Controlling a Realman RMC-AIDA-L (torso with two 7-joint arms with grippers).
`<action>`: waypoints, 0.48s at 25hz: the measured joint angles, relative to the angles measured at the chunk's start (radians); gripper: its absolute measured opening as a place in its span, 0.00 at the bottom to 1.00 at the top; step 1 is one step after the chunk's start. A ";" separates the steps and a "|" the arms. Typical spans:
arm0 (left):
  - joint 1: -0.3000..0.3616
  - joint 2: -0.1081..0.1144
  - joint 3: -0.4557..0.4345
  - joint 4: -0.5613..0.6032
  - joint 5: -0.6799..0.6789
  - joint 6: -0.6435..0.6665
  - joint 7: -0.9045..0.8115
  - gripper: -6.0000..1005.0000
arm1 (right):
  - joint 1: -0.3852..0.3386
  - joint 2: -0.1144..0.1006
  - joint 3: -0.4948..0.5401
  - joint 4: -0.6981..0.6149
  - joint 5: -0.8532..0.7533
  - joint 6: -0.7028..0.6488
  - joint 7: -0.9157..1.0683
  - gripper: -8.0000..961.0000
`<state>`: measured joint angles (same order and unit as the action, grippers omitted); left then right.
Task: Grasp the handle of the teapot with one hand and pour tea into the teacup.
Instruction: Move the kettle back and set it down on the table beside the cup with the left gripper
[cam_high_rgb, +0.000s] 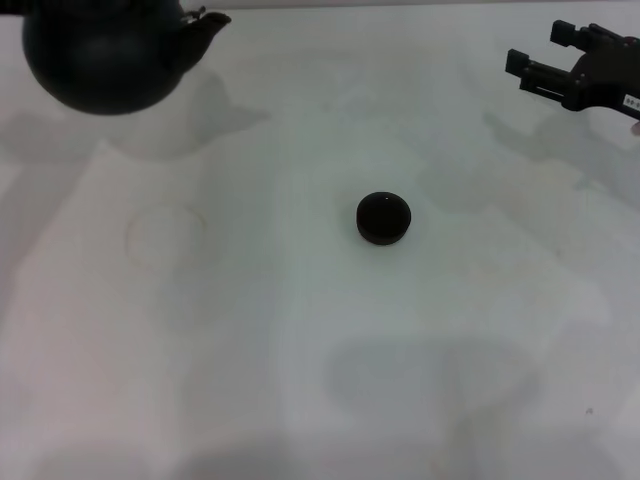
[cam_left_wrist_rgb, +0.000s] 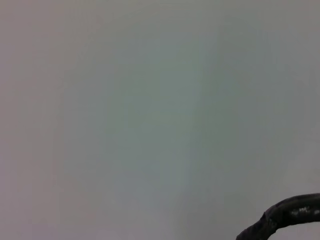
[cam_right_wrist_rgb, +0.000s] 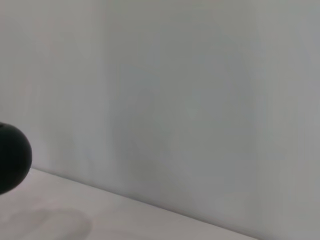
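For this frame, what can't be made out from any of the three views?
- Teapot: top cut off by the head view's upper edge, so lid and any grasp are unseen.
- Handle: only a corner sliver in the left wrist view.
- Left gripper: in no view.
- Right gripper: partly cut by the head view's right edge.
- Teacup: contents too dark to judge.
- Dark round shape: cut by the right wrist view's edge, unidentifiable.

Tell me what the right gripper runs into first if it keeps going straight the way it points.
Probably the white wall behind the table: the right gripper points left across the bare table, well behind the teacup. The lifted teapot lies to the left of that line; depth is unclear.
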<state>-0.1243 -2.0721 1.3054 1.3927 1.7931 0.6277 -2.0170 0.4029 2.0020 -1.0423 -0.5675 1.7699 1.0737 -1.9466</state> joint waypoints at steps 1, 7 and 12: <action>-0.004 0.000 -0.013 -0.030 -0.050 0.013 0.054 0.11 | -0.001 0.000 0.000 0.000 0.000 0.000 0.000 0.86; -0.016 -0.001 -0.027 -0.166 -0.211 0.101 0.278 0.11 | -0.010 0.001 0.002 0.000 0.000 0.003 0.000 0.86; -0.010 -0.003 -0.033 -0.263 -0.395 0.202 0.510 0.11 | -0.010 0.001 0.001 0.000 0.000 0.004 0.000 0.86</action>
<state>-0.1345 -2.0746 1.2727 1.1296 1.3976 0.8299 -1.5071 0.3926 2.0034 -1.0411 -0.5675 1.7700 1.0777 -1.9465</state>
